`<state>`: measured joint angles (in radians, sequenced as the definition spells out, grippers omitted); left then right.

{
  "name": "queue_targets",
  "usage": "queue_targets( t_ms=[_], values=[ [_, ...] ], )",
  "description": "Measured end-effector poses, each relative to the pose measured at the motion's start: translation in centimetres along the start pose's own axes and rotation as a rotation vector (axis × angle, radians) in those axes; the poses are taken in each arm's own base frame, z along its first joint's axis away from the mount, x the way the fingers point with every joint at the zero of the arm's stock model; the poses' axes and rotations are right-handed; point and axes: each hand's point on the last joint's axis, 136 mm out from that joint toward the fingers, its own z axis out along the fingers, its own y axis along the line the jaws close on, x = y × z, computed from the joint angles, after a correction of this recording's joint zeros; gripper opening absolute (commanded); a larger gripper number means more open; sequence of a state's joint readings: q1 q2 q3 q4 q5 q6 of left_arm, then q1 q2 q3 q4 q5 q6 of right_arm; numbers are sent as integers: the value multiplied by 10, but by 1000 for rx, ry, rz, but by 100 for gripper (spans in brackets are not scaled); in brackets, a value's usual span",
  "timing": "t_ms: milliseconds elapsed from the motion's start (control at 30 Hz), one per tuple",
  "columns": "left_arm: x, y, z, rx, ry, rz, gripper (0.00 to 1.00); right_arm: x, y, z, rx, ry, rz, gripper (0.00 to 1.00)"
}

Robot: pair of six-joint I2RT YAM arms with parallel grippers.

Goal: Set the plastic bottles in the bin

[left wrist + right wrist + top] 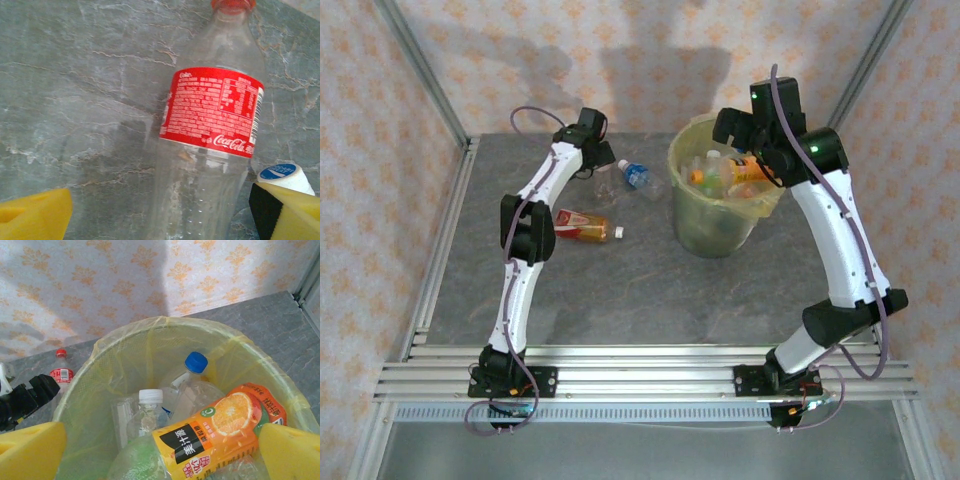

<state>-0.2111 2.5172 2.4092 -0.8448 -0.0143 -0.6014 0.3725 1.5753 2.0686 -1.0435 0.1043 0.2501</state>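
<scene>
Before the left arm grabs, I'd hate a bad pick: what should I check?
1. Left gripper open: ok.
2. Coke bottle lies between its fingers: ok.
3. Fingers clear of neighbours: not ok, a blue cap sits by one finger.
4. Right gripper open over the bin: ok.
5. Orange bottle inside the bin: ok.
6. Room in the bin for more: cannot tell.
</scene>
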Motion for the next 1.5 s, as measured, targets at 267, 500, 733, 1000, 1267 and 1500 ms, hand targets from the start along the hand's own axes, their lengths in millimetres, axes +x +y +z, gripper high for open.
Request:
queue_targets(
  t_ms=[267, 500, 733, 1000, 1267, 1500],
  values=[
    [10, -5, 22, 21, 37, -4, 87, -2, 2, 1, -6, -8, 3, 99],
    [23, 7, 48, -6, 79, -41, 75, 1, 4, 6, -13, 9, 0, 99],
    [16, 22, 53, -26, 79, -90, 51, 2, 5, 9, -14, 15, -2, 99],
    [4, 25, 45, -18, 59, -84, 39, 4, 8, 12, -25, 19, -3, 99],
    [-56, 3, -73, 113, -110, -4, 37, 11, 26, 17, -123, 49, -2, 99],
    [-80, -18, -223, 332, -323, 114, 36, 11, 63, 12, -332, 70, 24, 99]
  ],
)
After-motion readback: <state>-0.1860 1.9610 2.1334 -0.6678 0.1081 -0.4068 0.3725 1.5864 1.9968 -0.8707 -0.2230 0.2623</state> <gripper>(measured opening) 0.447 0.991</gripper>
